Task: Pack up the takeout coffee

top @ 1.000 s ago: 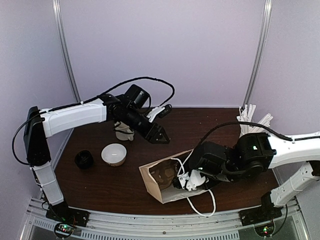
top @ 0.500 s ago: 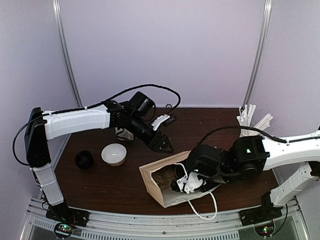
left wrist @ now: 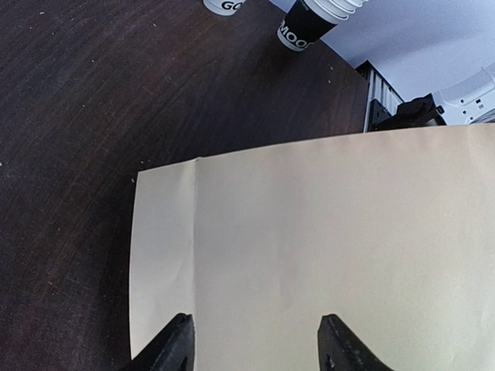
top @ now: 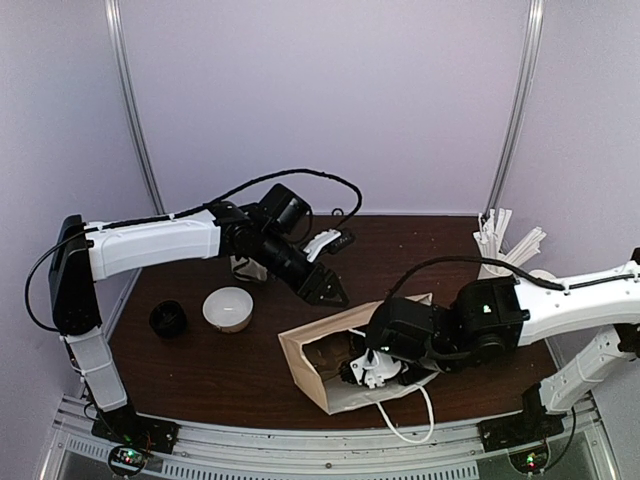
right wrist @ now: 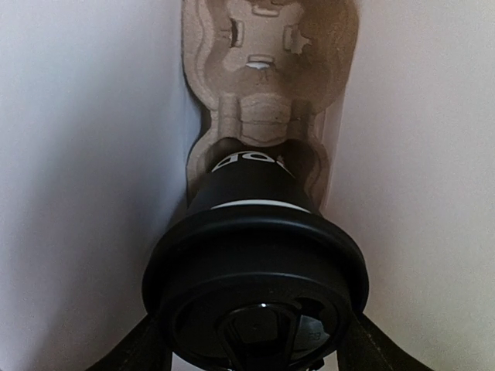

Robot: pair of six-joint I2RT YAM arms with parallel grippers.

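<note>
Left arm (top: 150, 240) goes up from its base on the left, then stretches sideways over the table (top: 200, 370) toward the middle. The wrist is tipped down, so the left gripper (top: 322, 288) points at the far edge of the paper bag (top: 345, 398). On its own wrist cam the fingers (left wrist: 179, 349) are spread apart with nothing between them, hanging over the bag's flat tan side. Honestly can't tell if they touch the paper. A stack of cups (left wrist: 305, 23) sits well away at the far end of that view.

Right arm (top: 570, 300) comes in low from the right, folded at the elbow. Its wrist is shoved right up to the open mouth of the bag, which lies on its side with the mouth facing that arm and a white handle loop (top: 410, 420) trailing toward the near edge.

The right gripper (right wrist: 255, 340) is inside the bag and clamped on the takeout coffee (right wrist: 259, 224), one finger on each side of the black dome lid. So the cup is in the bag between the pale walls, lid toward the camera. Its base is at the nearest pocket of the pulp carrier (right wrist: 271, 69), which sits deeper in. From the top cam you can't really see the cup at all, the wrist and the bag cover it
</note>
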